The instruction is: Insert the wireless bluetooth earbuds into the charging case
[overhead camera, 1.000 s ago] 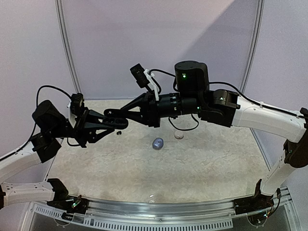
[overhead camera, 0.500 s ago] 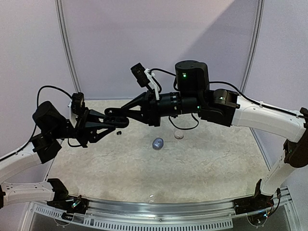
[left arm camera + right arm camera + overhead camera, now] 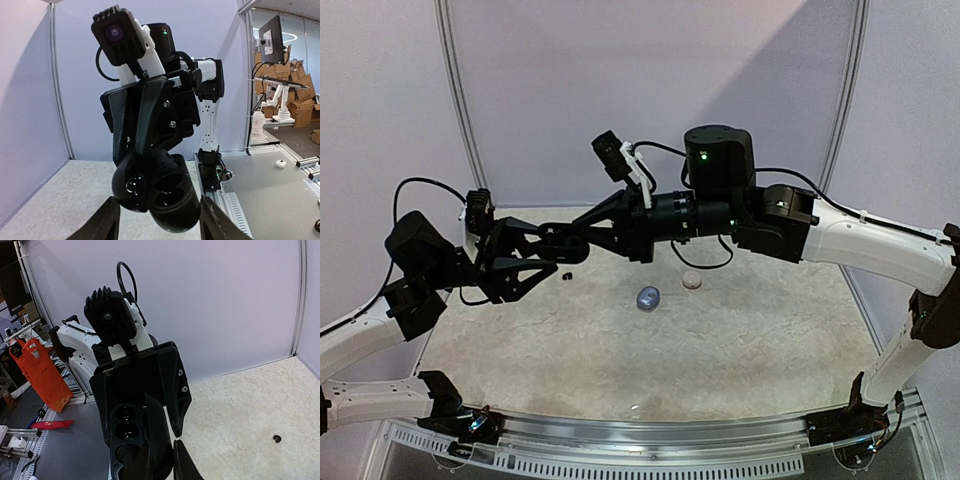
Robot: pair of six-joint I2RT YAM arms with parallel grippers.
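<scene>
1. Left-wrist cam: left gripper (image 3: 159,227) jaws apart, flanking black charging case (image 3: 157,192), not clamping.
2. Case mid-air, rigid, wells exposed; right gripper (image 3: 167,460) clamped on its edge.
3. One black earbud (image 3: 276,438) on table (image 3: 240,410): tiny, likely light, slick; pinch across body.

"What's new on your left side?"

"Your left gripper (image 3: 558,250) has parted its jaws. A second ago they were pinched nearly together at the charging case (image 3: 160,195)."

"Anything else?"

"It has stayed almost where it was."
</scene>
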